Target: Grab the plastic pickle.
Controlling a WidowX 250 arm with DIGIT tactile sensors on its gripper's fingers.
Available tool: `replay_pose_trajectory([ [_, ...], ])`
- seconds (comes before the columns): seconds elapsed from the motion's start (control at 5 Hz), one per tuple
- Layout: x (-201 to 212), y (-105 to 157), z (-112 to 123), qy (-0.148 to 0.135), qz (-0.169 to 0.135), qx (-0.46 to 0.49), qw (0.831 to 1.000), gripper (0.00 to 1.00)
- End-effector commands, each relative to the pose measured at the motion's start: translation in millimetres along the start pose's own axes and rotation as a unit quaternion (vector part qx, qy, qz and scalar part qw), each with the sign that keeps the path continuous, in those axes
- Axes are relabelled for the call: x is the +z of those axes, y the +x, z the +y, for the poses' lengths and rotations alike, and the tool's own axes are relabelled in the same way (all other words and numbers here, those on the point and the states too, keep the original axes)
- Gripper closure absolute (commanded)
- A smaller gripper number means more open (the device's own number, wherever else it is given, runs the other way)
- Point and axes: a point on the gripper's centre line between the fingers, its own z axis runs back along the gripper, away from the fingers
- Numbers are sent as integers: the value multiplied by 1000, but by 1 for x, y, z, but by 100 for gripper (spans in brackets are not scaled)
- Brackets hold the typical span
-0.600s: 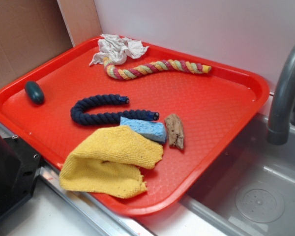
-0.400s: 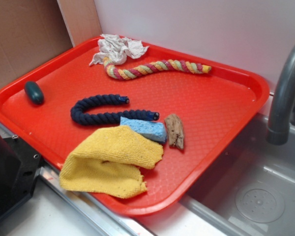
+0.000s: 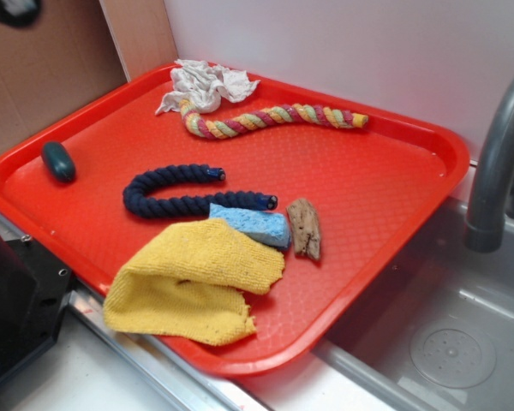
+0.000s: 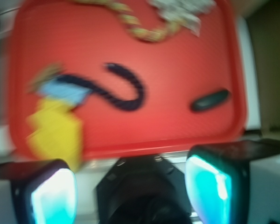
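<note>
Plastic pickle (image 3: 59, 161): small glossy teal-green oval, lay alone at the far left of the red tray (image 3: 385, 184), close to the rim, well apart from every other item. In the exterior view its long axis ran roughly at right angles to that left rim.
Navy rope (image 3: 176, 193): dark U-shaped length, mid-tray, to the right of the pickle and not touching it.
Yellow cloth (image 3: 193, 282): folded, at the near edge of the tray, one corner overhanging the rim.
White crumpled paper (image 3: 204, 83): at the far corner, touching the end of the multicoloured rope (image 3: 274, 117).
Blue sponge (image 3: 253, 224): lay against the navy rope's lower end, partly over the yellow cloth.
Wood piece (image 3: 306, 227): just beside the sponge, on its right.
Faucet (image 3: 497, 163): grey, right of the tray, over the sink (image 3: 445, 342).
Hand (image 4: 130, 186): seen from the wrist view, blurred, and partly at the top left corner of the exterior view; its two fingers (image 4: 53, 193) stood spread wide, holding nothing, off the tray on the near side.
Bearing, pickle from hand: in the wrist view the pickle (image 4: 210, 100) lay ahead and to the right, nearly in line with the right finger, long axis slightly tilted from crosswise.
Judgement: the reach was not yet made; the hand would need to travel forward and rightward, then turn so its fingers closed across the pickle's short width.
</note>
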Motion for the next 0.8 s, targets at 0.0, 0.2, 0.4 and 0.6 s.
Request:
replay_pose_trajectory([
  [0.0, -36, 49, 38, -10, -95, 243, 965, 0],
  [0.2, -54, 49, 58, -5, -138, 362, 922, 0],
  [0.4, -73, 42, 82, 17, -114, 474, 873, 0],
  [0.6, -100, 38, 94, 5, -87, 504, 859, 0],
])
